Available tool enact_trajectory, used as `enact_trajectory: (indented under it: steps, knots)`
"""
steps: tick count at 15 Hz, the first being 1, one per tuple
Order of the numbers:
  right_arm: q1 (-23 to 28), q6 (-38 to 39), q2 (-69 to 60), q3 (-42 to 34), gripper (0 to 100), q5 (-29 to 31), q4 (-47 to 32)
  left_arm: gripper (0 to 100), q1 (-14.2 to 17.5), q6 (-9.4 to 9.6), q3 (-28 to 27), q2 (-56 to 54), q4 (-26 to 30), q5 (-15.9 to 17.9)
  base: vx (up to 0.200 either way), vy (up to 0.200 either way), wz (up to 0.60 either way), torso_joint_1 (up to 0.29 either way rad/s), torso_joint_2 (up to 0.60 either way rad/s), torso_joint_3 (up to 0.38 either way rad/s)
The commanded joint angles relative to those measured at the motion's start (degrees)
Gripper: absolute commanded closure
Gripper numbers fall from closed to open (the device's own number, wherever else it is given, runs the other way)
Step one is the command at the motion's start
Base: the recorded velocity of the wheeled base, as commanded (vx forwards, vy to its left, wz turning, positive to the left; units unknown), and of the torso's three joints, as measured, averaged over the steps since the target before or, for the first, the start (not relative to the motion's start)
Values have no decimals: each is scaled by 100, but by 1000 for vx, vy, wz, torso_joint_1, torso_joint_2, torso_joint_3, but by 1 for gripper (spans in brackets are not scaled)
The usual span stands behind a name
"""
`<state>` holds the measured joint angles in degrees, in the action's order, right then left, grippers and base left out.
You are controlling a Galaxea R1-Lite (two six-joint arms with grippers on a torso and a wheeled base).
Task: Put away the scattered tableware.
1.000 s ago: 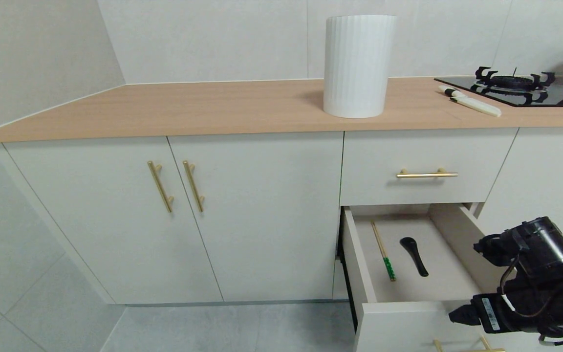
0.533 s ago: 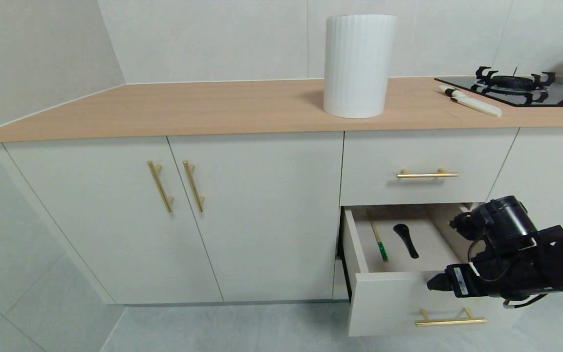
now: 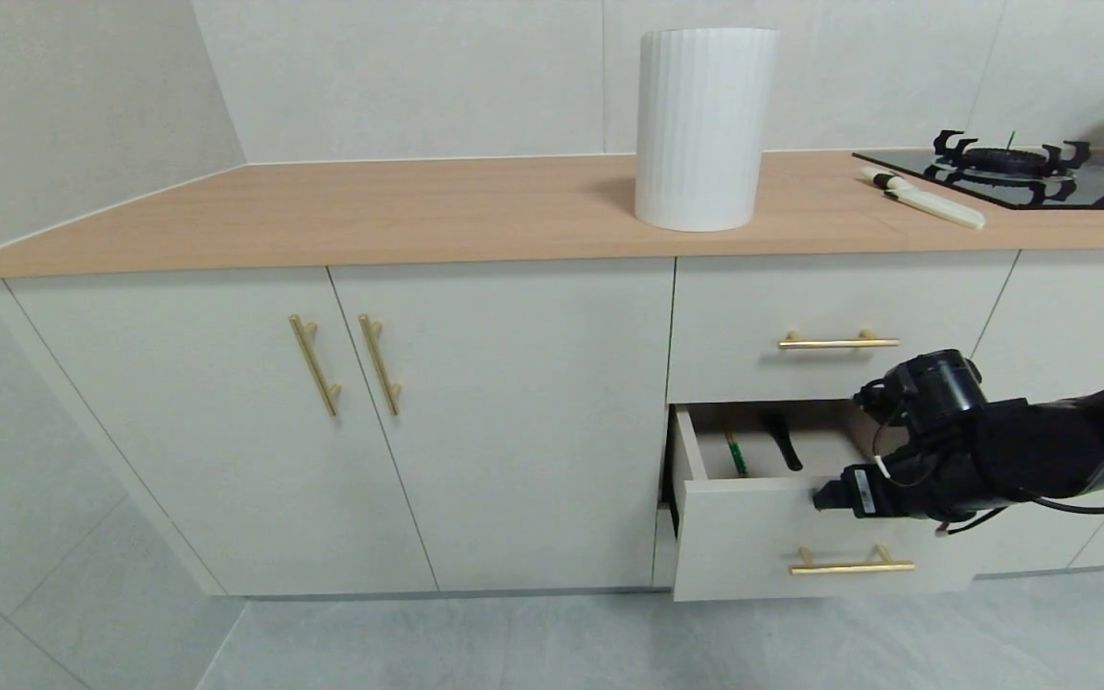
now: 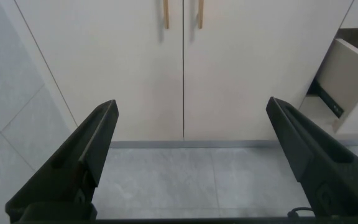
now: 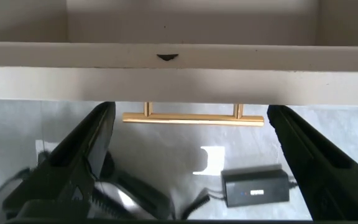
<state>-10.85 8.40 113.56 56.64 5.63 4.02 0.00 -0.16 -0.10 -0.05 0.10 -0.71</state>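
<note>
The lower drawer point(image 3: 753, 541) of the cabinet stands a little way open, with a gold handle point(image 3: 851, 565) on its front. Inside it, the green end of a pair of chopsticks point(image 3: 733, 453) and part of a black spoon point(image 3: 782, 446) show; the rest of them is hidden under the upper drawer. My right gripper point(image 3: 820, 498) is open and sits against the top of the drawer front. In the right wrist view, its fingers point(image 5: 95, 134) flank the drawer's handle point(image 5: 192, 118). My left gripper point(image 4: 191, 118) is open and holds nothing, low before the cabinet doors point(image 4: 182, 62).
On the wooden counter stand a tall white ribbed cylinder point(image 3: 702, 127) and a white knife point(image 3: 926, 199), beside a black gas hob point(image 3: 1022, 172). A shut upper drawer point(image 3: 835, 326) sits above the open one. A black power adapter point(image 5: 253, 186) lies on the floor tiles.
The lower drawer has slid most of the way in, with my right gripper moving forward against its front. The chopsticks and spoon are now largely covered.
</note>
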Motion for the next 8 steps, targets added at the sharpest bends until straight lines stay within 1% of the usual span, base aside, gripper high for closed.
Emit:
enact_trajectory:
  steps: [1,3,5,8]
  knots:
    - [83,4,395,286,0,-1,11,0,0,-2,1,5,-1,0,0,0,0,0,0,0]
    - [153,4,518,462,0,-1,11,0,0,-2,1,5,-1,0,0,0,0,0,0,0]
    - [268,21,747,919,0,-9,20,0,0,-2,1,5,-1,0,0,0,0,0,0,0]
    - [268,21,967,1165,0,-1,20,0,0,-2,1,5,-1,0,0,0,0,0,0,0]
